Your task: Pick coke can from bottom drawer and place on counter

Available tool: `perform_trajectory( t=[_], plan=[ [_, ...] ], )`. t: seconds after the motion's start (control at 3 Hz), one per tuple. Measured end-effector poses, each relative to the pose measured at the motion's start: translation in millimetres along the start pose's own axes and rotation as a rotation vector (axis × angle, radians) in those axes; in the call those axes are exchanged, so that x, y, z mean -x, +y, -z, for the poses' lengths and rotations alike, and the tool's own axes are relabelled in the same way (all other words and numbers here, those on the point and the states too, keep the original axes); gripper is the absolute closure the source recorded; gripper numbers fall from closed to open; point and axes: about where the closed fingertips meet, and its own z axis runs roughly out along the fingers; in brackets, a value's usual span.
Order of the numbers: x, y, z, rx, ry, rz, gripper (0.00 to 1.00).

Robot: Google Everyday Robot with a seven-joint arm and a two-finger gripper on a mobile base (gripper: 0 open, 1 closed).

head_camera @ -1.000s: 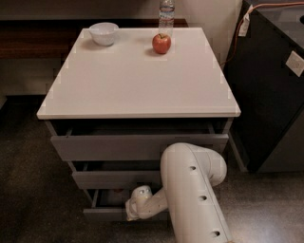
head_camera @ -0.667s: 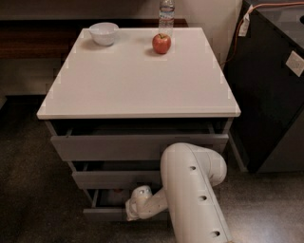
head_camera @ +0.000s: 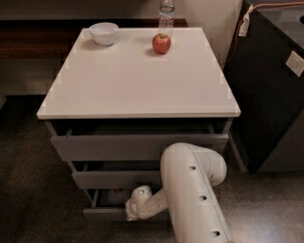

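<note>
A glossy white square counter point(head_camera: 137, 80) carries a round white bowl point(head_camera: 103, 33), a red apple point(head_camera: 161, 43) and a clear plastic water bottle point(head_camera: 166, 12) along its far edge. The thick white robot arm point(head_camera: 194, 190) blocks the lower drawers' right side. Its gripper point(head_camera: 136, 204) is in front of the narrow grey bottom drawer point(head_camera: 102, 212). Whether it is spread or pinching cannot be told. The dark interior hides the red coke can.

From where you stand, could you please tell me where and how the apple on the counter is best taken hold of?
Probably grip the apple across its round middle, coming down from above and closing on its left and right sides: it sits free on the counter, but the water bottle stands close behind it. The gripper is low, at the bottom drawer.
</note>
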Motion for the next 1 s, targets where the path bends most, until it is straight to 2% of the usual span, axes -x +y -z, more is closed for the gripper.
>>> perform_trajectory(
  t=[0.33, 1.0],
  plan=[
    [0.0, 0.1, 0.0, 0.0, 0.0, 0.0, 0.84],
    [0.1, 0.2, 0.0, 0.0, 0.0, 0.0, 0.37]
  ],
)
